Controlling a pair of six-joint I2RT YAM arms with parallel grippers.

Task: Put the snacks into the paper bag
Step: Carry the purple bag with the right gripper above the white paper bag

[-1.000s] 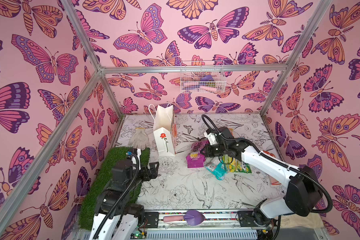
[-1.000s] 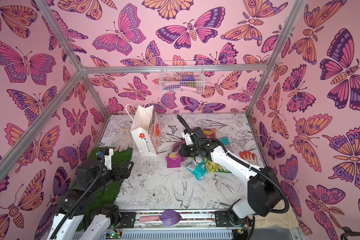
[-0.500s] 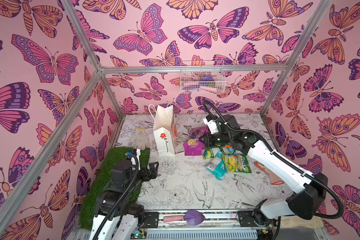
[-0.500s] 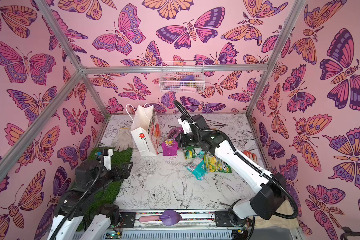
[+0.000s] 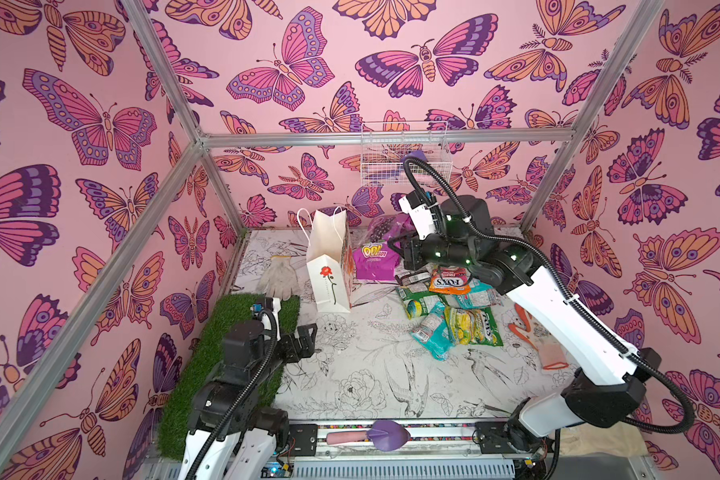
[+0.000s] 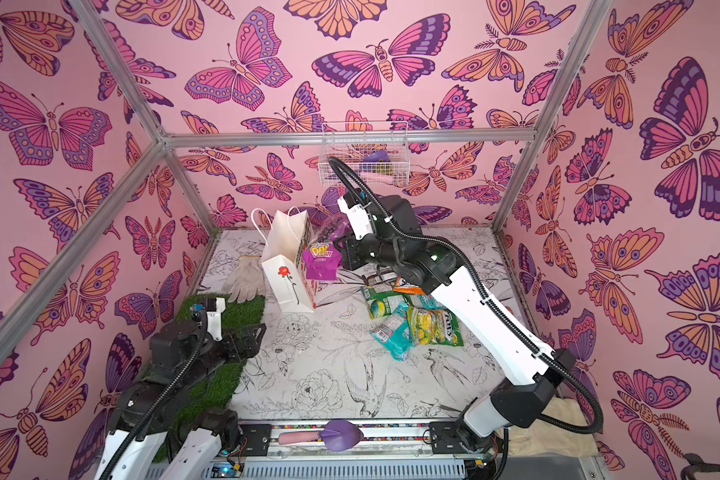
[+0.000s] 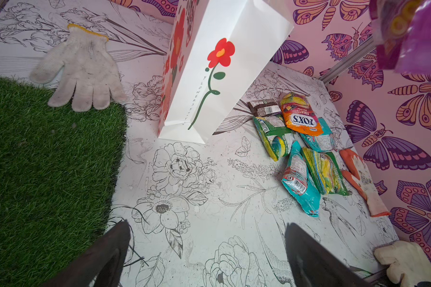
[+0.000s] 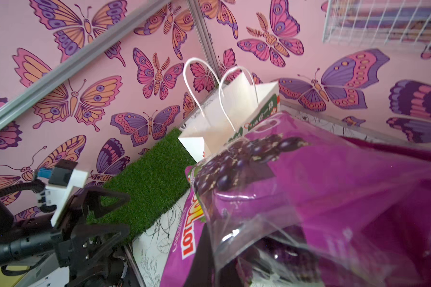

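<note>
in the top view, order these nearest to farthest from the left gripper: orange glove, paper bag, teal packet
Measured from the left gripper, which is open at the near left:
1. paper bag: left of centre, standing just beyond the gripper.
2. teal packet: right of centre, lying flat.
3. orange glove: far right, partly under the right arm.

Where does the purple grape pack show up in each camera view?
Top view: purple grape pack hangs near centre, just right of the paper bag.
Top view: same, right of the bag.
Left wrist: cropped at a frame corner.
Right wrist: close up, filling much of the frame.
Shared landmark: the paper bag.
</note>
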